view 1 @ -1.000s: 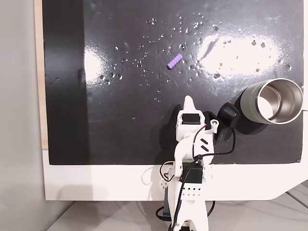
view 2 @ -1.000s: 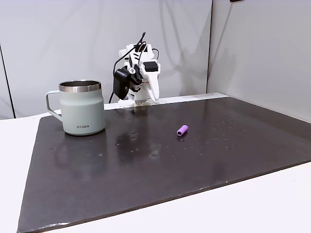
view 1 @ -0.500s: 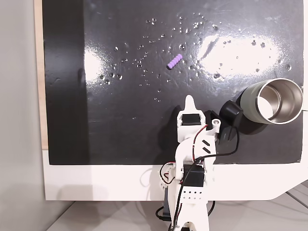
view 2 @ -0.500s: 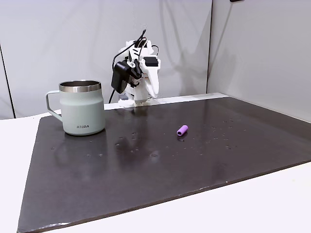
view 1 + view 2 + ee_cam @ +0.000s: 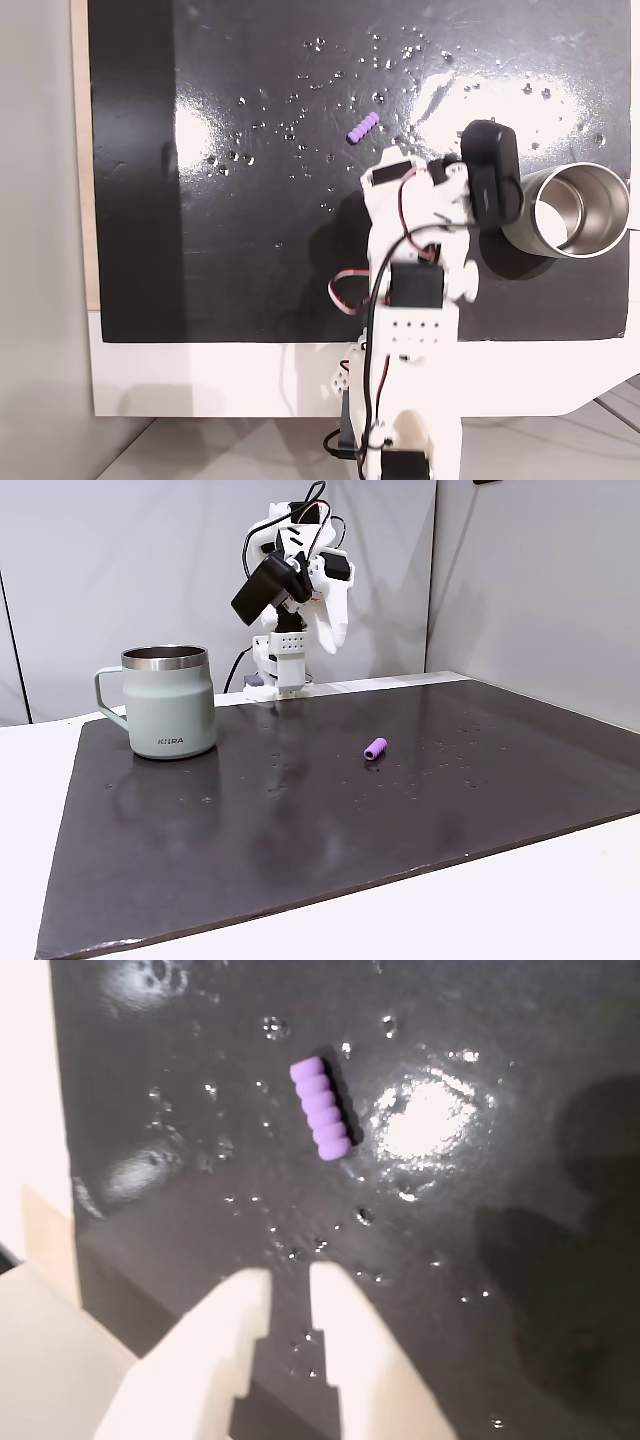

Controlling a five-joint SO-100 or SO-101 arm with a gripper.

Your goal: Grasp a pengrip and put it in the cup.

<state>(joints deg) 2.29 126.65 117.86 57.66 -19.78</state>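
Simply a ribbed purple pengrip

Bright, glare on mat — soft wrist blur

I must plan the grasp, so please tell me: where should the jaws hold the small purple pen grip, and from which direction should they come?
Probably grip the pen grip at its middle, across its short width, coming straight down from above. It lies flat and alone on the black mat, so both long ribbed sides look free.
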